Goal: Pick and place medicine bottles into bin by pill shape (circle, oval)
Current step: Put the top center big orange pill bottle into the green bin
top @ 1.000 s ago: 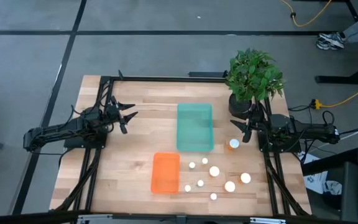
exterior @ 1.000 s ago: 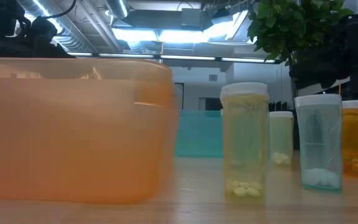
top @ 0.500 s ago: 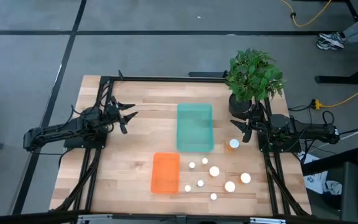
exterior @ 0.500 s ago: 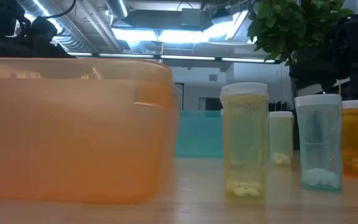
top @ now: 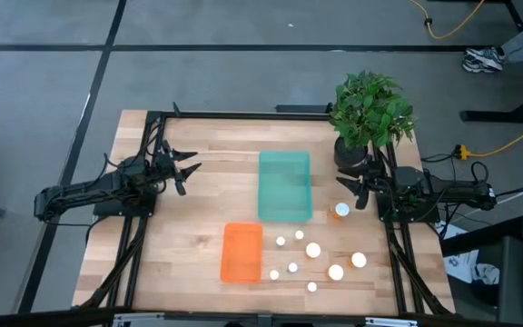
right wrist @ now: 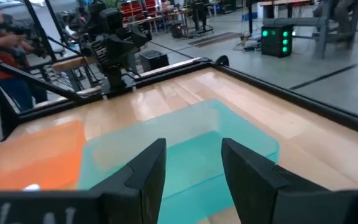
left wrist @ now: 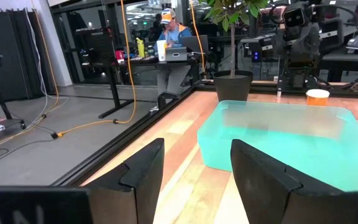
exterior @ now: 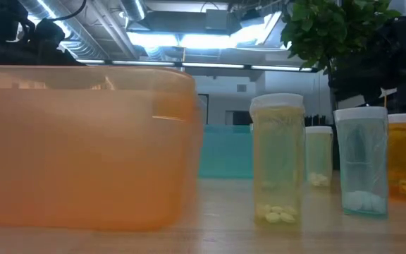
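Hovering at nine o'clock on the tabletop (top: 198, 263), the left end effector (top: 189, 170) has its fingers spread and holds nothing. At center sits a teal bin (top: 285, 185), with an orange bin (top: 241, 252) at six o'clock. The medicine bottles (top: 313, 250) stand scattered at five o'clock, one (top: 340, 211) just below the right end effector (top: 350, 191), which gapes empty at three o'clock, beside a potted plant (top: 370, 111).
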### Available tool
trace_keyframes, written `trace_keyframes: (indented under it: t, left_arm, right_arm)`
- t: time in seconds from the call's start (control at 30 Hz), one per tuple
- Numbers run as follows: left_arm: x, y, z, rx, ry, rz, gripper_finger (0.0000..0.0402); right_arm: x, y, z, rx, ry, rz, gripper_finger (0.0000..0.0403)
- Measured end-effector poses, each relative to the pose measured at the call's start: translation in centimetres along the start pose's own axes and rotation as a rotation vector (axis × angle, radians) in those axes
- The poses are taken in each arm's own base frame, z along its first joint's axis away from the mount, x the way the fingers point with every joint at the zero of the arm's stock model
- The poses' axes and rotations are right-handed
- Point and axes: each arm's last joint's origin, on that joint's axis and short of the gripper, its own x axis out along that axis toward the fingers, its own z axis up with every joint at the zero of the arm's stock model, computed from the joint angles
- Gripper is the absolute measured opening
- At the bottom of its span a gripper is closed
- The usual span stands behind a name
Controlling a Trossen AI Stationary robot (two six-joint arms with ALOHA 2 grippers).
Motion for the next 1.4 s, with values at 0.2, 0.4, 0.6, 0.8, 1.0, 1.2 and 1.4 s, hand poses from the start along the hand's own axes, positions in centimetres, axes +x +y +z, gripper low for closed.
trace_keyframes:
  t: [0.2,0.4,0.6,0.8,1.0,1.2,1.4]
  left_arm:
    - [0.0,0.0,0.0,0.0,0.0,0.0,0.0177]
    - [0.0,0.0,0.0,-0.005,0.0,0.0,0.0177]
    - [0.0,0.0,0.0,-0.008,0.0,0.0,0.0177]
    - [0.0,0.0,0.0,-0.01,0.0,0.0,0.0177]
    - [0.0,0.0,0.0,-0.137,0.0,0.0,0.0177]
    - [0.0,0.0,0.1,-0.141,-0.008,-0.001,0.0177]
    - [0.0,0.1,0.9,-0.158,-0.095,-0.001,0.0177]
  right_arm:
    - [0.0,0.1,0.1,0.06,-0.014,0.013,0.0158]
    - [0.0,0.0,0.3,0.094,-0.034,-0.023,0.0158]
    - [0.0,0.0,0.3,0.092,-0.034,-0.023,0.0158]
    - [0.0,0.0,0.3,0.09,-0.034,-0.024,0.0158]
    - [0.0,0.0,0.2,0.088,-0.034,-0.024,0.0158]
    - [0.0,0.0,0.3,0.093,-0.036,-0.017,0.0158]
    - [-0.6,0.6,2.9,0.024,-0.207,0.044,0.0158]
